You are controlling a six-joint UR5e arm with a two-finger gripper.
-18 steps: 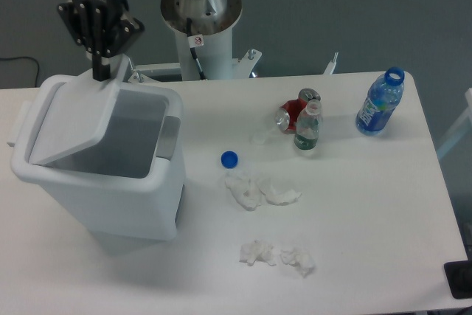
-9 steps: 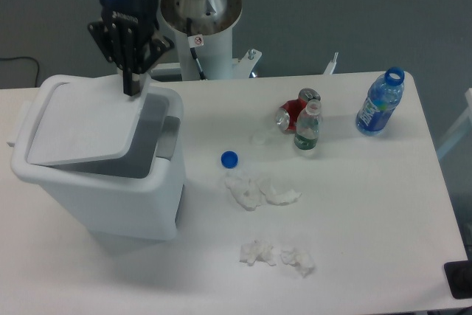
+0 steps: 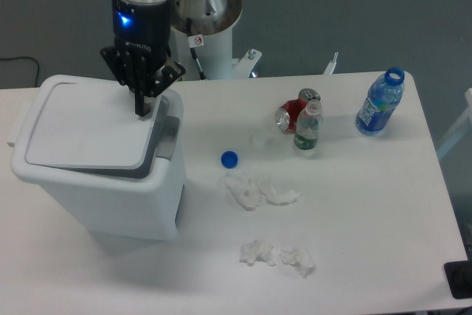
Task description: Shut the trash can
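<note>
One job is nearly done: the lid (image 3: 85,123) of the trash can (image 3: 103,189) lies almost flat, but a dark gap shows along its right and front edges, so by my reading it is not yet seated. What is left is a last push down until the lid sits flush on the rim, and then the arm can lift away.

The table (image 3: 369,212) carries everything. The trash can stands at its left edge, toward the far corner, and is the biggest thing on it. The lid's left side looks level with the rim, while its right side rides slightly high above the grey tab (image 3: 168,138).

The gripper (image 3: 141,107) hangs at a slant over the lid's far right corner, its fingers pressed together into one dark tip with nothing between them. That tip looks to be touching the lid surface, though contact cannot be confirmed from this view.

Toward the far right corner stands a blue bottle (image 3: 380,102) with no cap. Near the middle of the far edge are a clear bottle (image 3: 307,127) and a red can (image 3: 293,112), touching or nearly so. Crumpled tissues (image 3: 258,191) lie mid-table, with more tissues (image 3: 276,254) nearer the front edge. A blue cap (image 3: 229,158) sits between the trash can and the tissues.
</note>
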